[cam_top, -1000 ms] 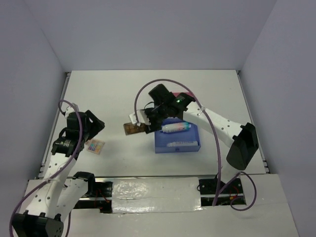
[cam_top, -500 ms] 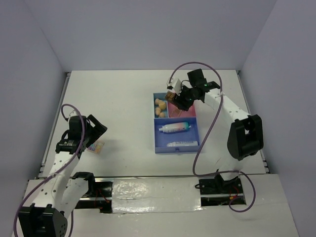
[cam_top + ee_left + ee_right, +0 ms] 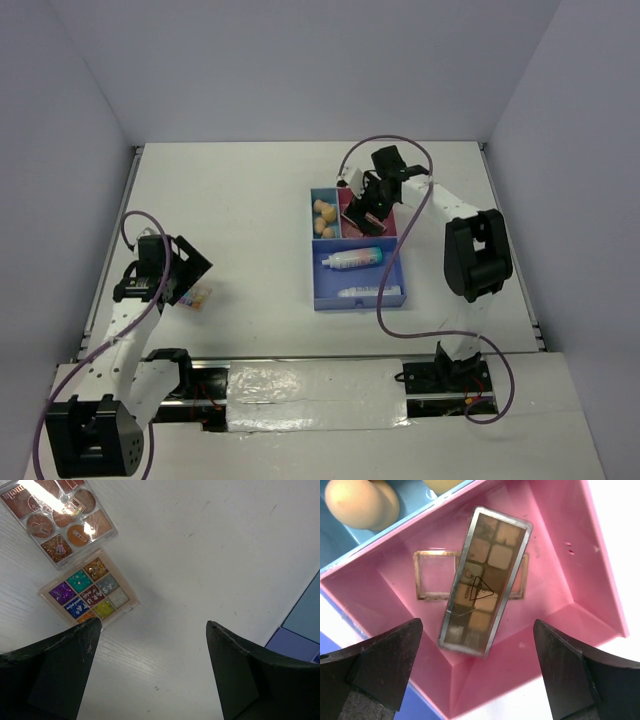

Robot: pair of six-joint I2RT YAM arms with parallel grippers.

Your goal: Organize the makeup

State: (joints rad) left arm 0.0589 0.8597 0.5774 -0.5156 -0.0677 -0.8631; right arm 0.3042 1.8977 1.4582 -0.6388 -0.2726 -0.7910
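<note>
A brown eyeshadow palette (image 3: 485, 580) lies slanted in the tray's pink compartment (image 3: 580, 555), across a pink palette (image 3: 435, 575). My right gripper (image 3: 477, 625) hangs open just above them (image 3: 365, 205), touching neither. Beige sponges (image 3: 360, 502) fill the blue compartment beside it (image 3: 324, 212). The gradient bottle (image 3: 352, 258) and white tube (image 3: 372, 292) lie in the tray's front section. At the left, my left gripper (image 3: 152, 625) is open over bare table, with a multicolour palette (image 3: 89, 591) and another brown palette (image 3: 60, 520) just beyond its left finger.
The blue-and-pink tray (image 3: 318, 290) sits right of centre, and its corner (image 3: 300, 625) shows at the right edge of the left wrist view. In the top view the left arm covers the brown palette; only the multicolour palette (image 3: 196, 295) shows.
My right gripper carried the brown palette from left of the tray to the back pink compartment and let it go. My left gripper opened wider by the multicolour palette.
</note>
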